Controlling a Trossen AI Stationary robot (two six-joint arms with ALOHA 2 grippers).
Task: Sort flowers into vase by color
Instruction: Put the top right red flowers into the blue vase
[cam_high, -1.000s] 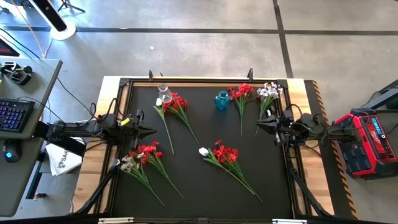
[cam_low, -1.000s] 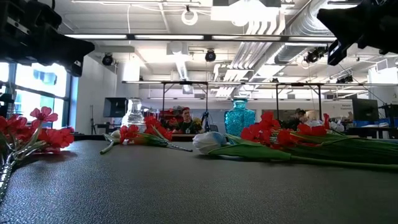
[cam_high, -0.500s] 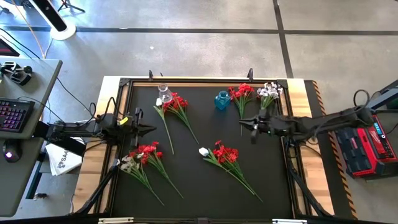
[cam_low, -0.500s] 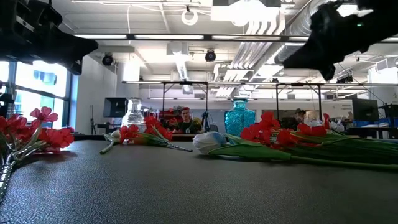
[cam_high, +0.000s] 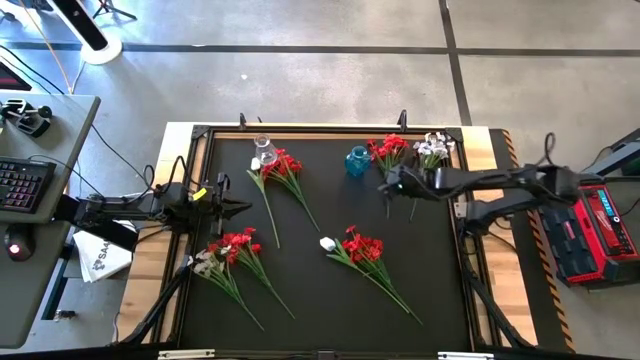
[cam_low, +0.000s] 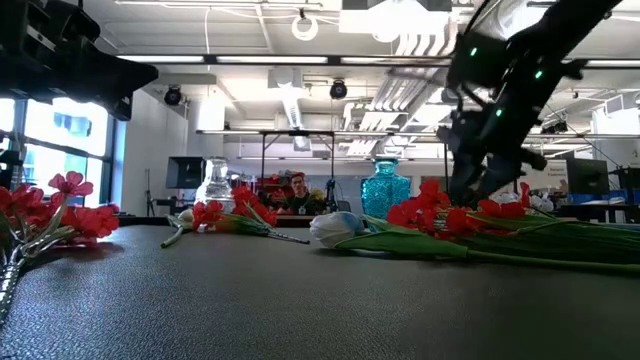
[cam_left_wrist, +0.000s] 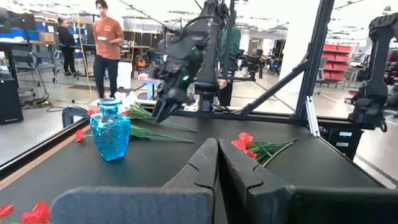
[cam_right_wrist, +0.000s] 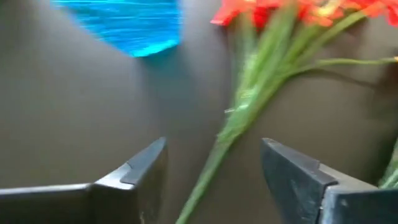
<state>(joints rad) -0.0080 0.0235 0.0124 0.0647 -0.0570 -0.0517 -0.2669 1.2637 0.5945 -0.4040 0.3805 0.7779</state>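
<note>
While the black table carries flowers scattered in several bunches, the right arm reaches in over its far right part and the left arm waits at the left edge. The right gripper hangs above the stem of a red sprig that lies just beside the blue vase; its fingers stand spread apart with the green stem between them, not touching it and grasping nothing. The left gripper sits clenched shut and empty, pointing toward the table's middle. A white sprig lies near the far right corner, next to the red one. Another red bunch rests against the clear vase at the far side. A red bunch with one white bloom lies near the middle, and a mixed red and white bunch lies near the left edge.
</note>
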